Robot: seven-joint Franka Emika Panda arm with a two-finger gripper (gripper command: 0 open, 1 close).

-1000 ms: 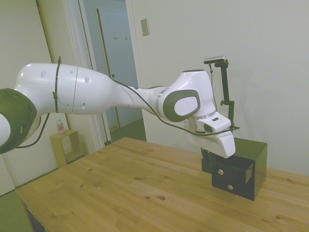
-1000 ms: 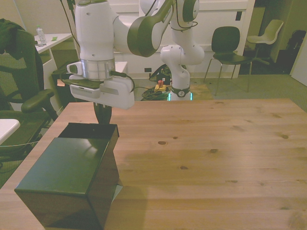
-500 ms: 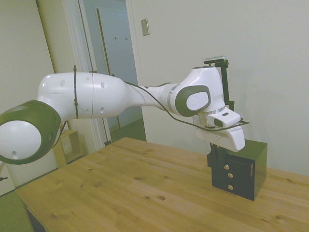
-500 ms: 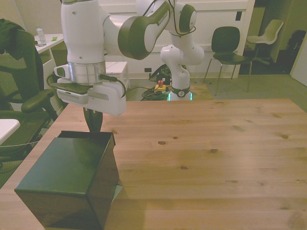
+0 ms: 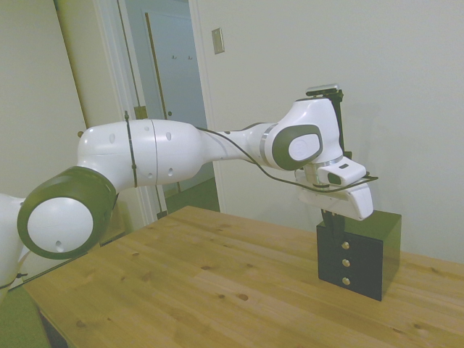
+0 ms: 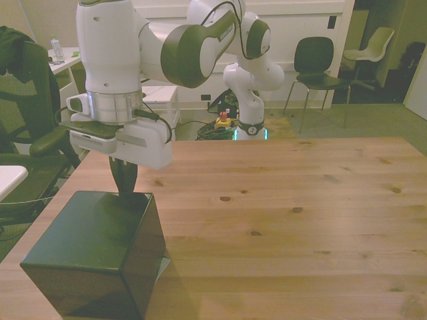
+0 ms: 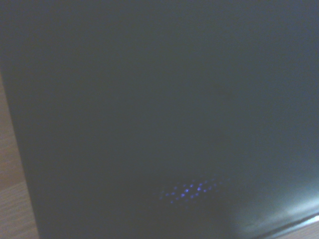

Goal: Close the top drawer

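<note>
— Where's the top drawer (image 5: 342,244)?

— At the top of the black cabinet (image 6: 93,257), near the counter's (image 6: 280,220) edge on the front view's left. Its front looks flush with the two lower drawers' (image 5: 345,272) fronts.

— And the gripper (image 5: 334,220)?

— Right against the cabinet's top front edge, pointing down. Closed.

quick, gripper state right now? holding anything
Gripper: closed; it is against the front of the top drawer, which sits flush with the two below. No object seen in it.
</note>
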